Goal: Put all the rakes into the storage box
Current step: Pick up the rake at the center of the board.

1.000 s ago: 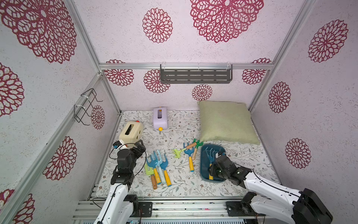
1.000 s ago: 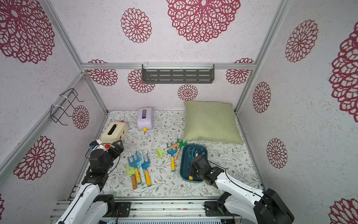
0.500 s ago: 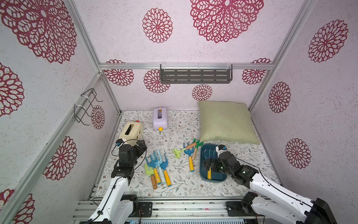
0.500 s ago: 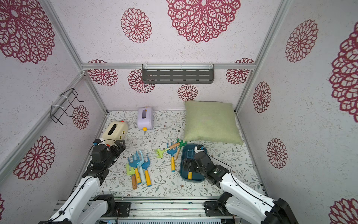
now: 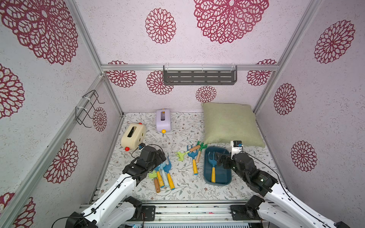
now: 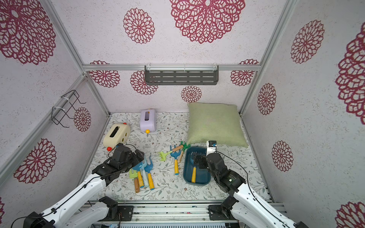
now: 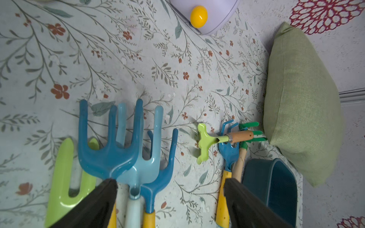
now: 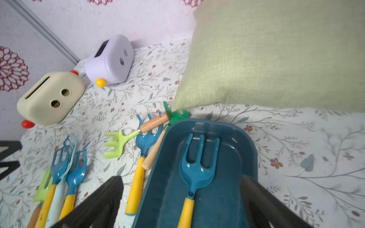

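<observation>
The right jaws stand wide apart and empty above the storage box (image 8: 169, 177). The rake (image 8: 197, 173) lies free on the box floor, seen in the gap between them in the right wrist view and touching neither. Its long axis runs parallel to the box's long side, with the blue tines toward the cushion (image 5: 231, 124) and the yellow handle toward the robot's base. The right arm is much the nearer, so the coming move is judged to be its own: a plain rise and retreat along that axis, clear of the box walls. The left jaws are also apart and hold nothing. They hang over the heads of a bundle of loose rakes (image 5: 164, 173) that lies on the tabletop (image 5: 181, 189), well apart from the box. Three more small tools (image 5: 194, 159) lie just beside the box's left wall. Compared with one second earlier, the right arm, which then lay flatter with its jaws low over the rake's handle in the box, is now raised. The rake rests flat inside the box, and the left arm has swung right and come down over the loose bundle.
</observation>
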